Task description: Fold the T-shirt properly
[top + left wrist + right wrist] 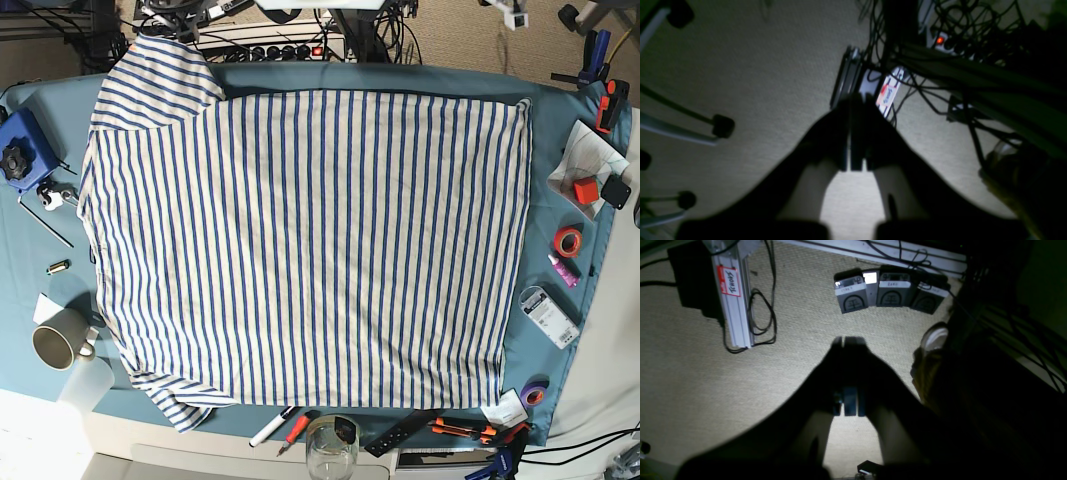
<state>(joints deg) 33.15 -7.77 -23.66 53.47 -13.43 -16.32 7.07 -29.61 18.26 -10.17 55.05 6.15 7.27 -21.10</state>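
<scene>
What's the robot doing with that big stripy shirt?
Nothing yet. The large white T-shirt with thin blue stripes lies spread flat on the teal table cloth, unfolded. Neither arm shows over the table. The left gripper and right gripper hang beside it above the beige carpet, jaws shut and empty.

The T-shirt [310,250], white with thin blue stripes, lies spread flat and unfolded across the teal tabletop [545,150]. Its stripes run from far edge to near edge. Both short sleeves sit at the left, one far, one near; the straight hem is at the right.
</scene>
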